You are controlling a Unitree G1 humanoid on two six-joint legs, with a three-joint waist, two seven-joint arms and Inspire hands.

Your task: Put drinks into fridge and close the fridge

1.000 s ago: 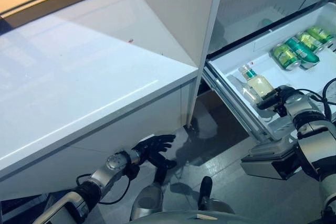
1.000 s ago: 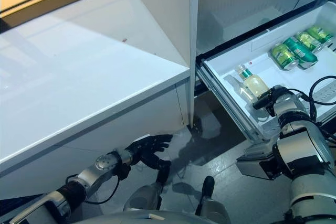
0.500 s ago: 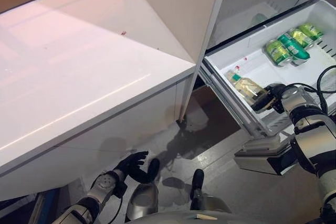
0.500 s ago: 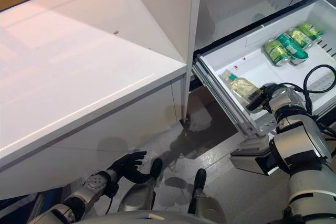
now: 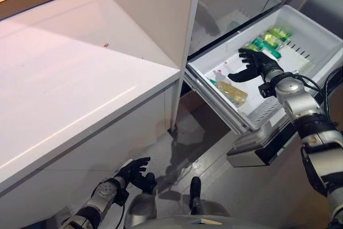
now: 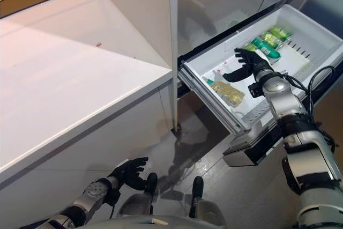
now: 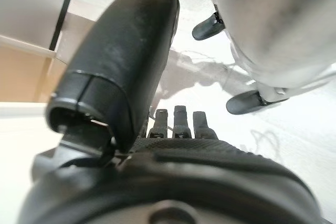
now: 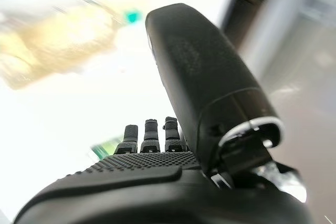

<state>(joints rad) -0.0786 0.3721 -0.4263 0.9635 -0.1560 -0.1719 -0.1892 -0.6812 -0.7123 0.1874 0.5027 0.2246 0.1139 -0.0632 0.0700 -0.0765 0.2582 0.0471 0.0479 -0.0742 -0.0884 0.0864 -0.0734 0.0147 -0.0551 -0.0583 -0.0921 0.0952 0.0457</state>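
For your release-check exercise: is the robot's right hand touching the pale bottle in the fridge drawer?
Apart. In the left eye view, the right hand hovers open above the drawer, with white drawer floor showing between it and the bottle.

We held our right arm stretched forward and up, right hand (image 5: pixel 253 64) spread with fingers straight and thumb out, gripping nothing. Our left arm hung low and bent, left hand (image 5: pixel 135 168) relaxed, fingers loosely extended, also empty.

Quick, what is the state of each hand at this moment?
Left hand: open, holding nothing, low near the floor.
Right hand: open, holding nothing, above the fridge drawer; the bottle lies free inside.
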